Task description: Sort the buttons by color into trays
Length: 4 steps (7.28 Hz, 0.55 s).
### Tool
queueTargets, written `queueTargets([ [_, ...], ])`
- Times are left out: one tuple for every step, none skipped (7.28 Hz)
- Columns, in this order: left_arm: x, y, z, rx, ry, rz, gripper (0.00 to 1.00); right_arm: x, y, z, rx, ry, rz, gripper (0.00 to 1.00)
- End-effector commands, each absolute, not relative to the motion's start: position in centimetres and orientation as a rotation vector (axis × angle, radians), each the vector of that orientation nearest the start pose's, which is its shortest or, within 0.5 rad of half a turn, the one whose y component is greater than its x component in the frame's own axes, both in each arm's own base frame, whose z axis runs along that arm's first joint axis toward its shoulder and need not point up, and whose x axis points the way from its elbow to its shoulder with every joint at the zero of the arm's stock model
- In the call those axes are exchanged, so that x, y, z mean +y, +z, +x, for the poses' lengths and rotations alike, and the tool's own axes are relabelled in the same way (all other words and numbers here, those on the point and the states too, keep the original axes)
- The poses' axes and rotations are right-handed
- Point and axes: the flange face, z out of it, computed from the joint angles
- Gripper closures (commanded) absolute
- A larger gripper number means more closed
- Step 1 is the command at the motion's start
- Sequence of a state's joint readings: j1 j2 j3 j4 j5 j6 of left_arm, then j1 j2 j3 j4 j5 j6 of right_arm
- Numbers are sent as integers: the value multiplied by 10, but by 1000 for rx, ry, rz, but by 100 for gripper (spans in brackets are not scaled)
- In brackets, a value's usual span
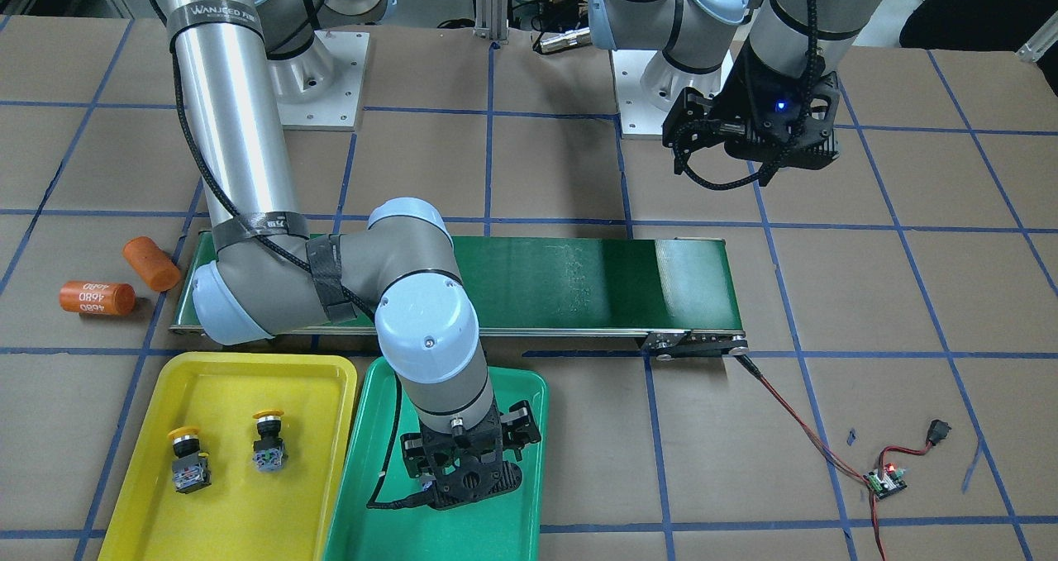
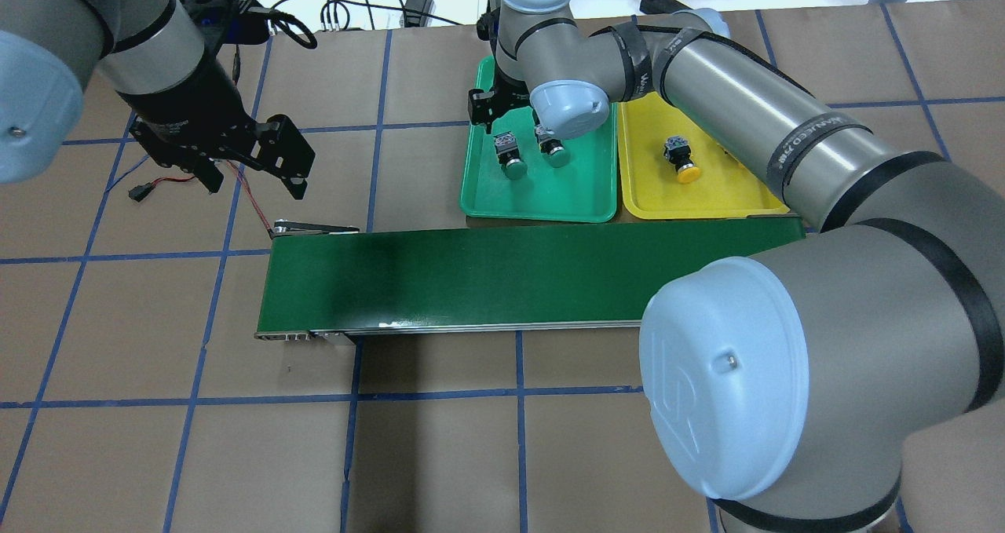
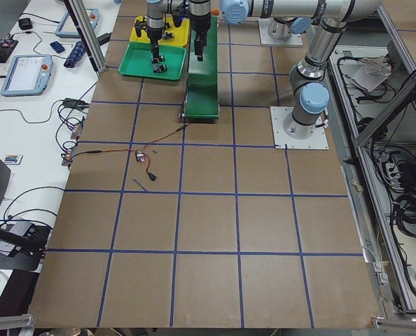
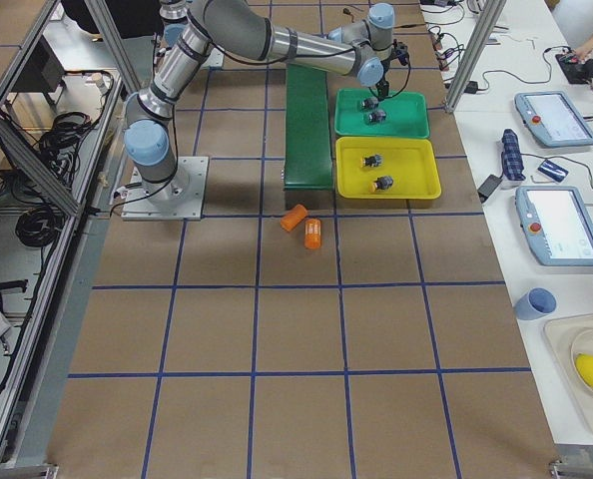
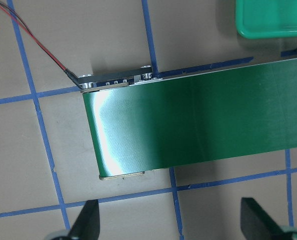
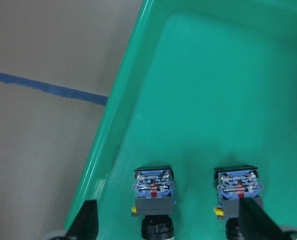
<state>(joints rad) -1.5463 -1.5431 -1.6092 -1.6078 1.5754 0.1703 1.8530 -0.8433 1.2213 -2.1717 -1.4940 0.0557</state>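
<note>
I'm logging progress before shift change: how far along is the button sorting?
It looks essentially finished.
Done: both yellow-capped buttons lie in the yellow tray, and the other two buttons lie in the green tray.
In hand: nothing. The right end effector hangs open over the green tray, and the left end effector is open above the conveyor belt.
Left: no button shows outside a tray.
</note>
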Motion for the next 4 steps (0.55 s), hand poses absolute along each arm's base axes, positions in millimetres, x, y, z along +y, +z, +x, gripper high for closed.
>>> queueTargets([
  [-479, 480, -121, 3132, 73, 229, 0, -685, 315, 332, 3000, -319, -345, 0],
  [-478, 479, -121, 3132, 77, 231, 0, -673, 345, 322, 3033, -309, -343, 0],
  [-478, 479, -121, 3132, 75, 231, 0, -660, 370, 314, 3068, -293, -340, 0],
  [-478, 479, -121, 3131, 75, 231, 0, -643, 396, 305, 3082, -251, -331, 0],
])
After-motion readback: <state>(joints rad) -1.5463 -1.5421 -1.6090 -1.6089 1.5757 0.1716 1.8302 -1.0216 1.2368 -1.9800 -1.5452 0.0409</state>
